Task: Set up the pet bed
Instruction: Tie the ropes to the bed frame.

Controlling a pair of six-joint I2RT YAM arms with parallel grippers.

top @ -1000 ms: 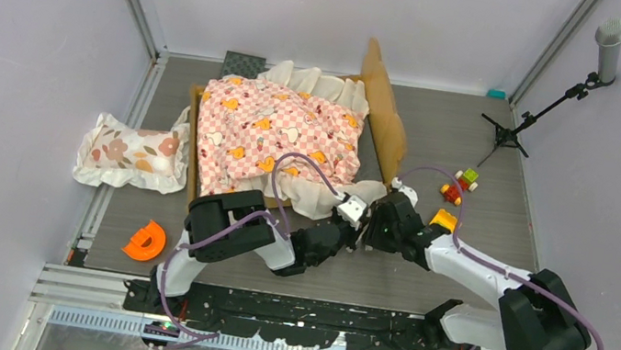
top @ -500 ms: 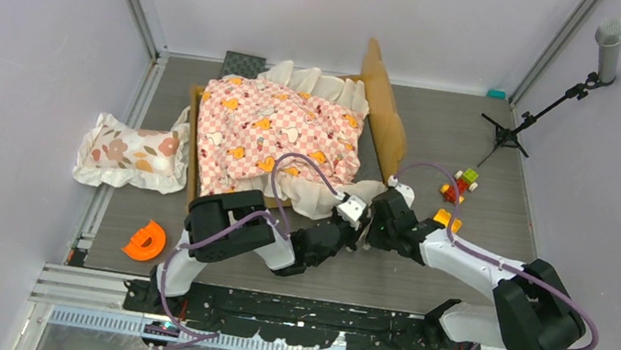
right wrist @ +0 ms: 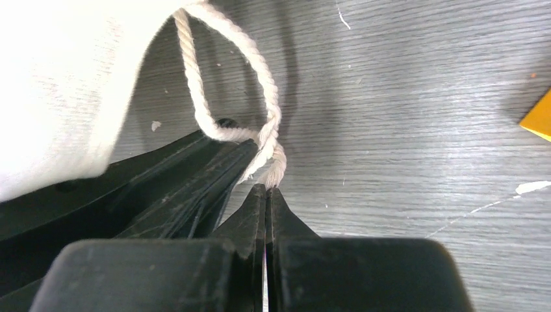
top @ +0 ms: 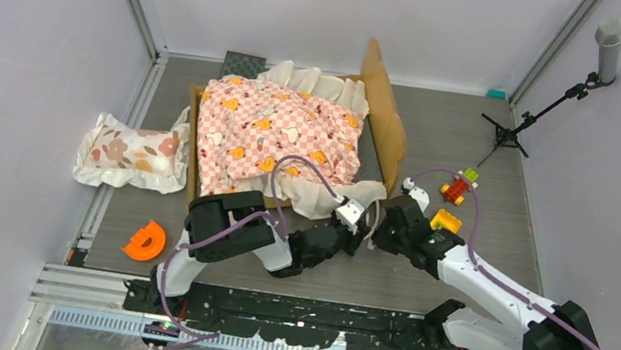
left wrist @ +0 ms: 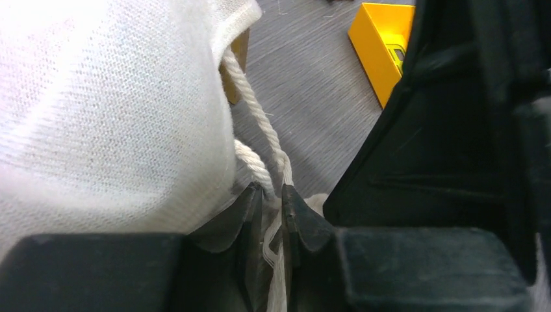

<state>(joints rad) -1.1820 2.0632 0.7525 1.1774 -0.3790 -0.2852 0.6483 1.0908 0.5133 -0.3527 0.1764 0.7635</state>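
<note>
The pet bed (top: 387,117), a tan wooden frame, lies at the back middle under a pink-checkered sheet (top: 280,133). At its near right corner both grippers meet. A white cord (left wrist: 260,120) comes out from the sheet's white ruffle (left wrist: 110,110) and runs down between the jaws of my left gripper (left wrist: 271,192), which stand a little apart with the cord in the gap. My right gripper (right wrist: 266,187) is shut on the frayed end of the looped cord (right wrist: 260,65). From above, the left gripper (top: 362,229) and right gripper (top: 381,225) almost touch.
A floral pillow (top: 132,153) lies left of the bed. An orange half-ring (top: 146,242) sits near the left arm. A yellow block (top: 445,220) and red-green blocks (top: 459,187) lie right of the grippers. A microphone stand (top: 519,123) stands at the back right.
My right gripper has shut on the cord's end, and its arm has swung out to the right. The left gripper's jaws have parted slightly; the arm itself has barely moved.
</note>
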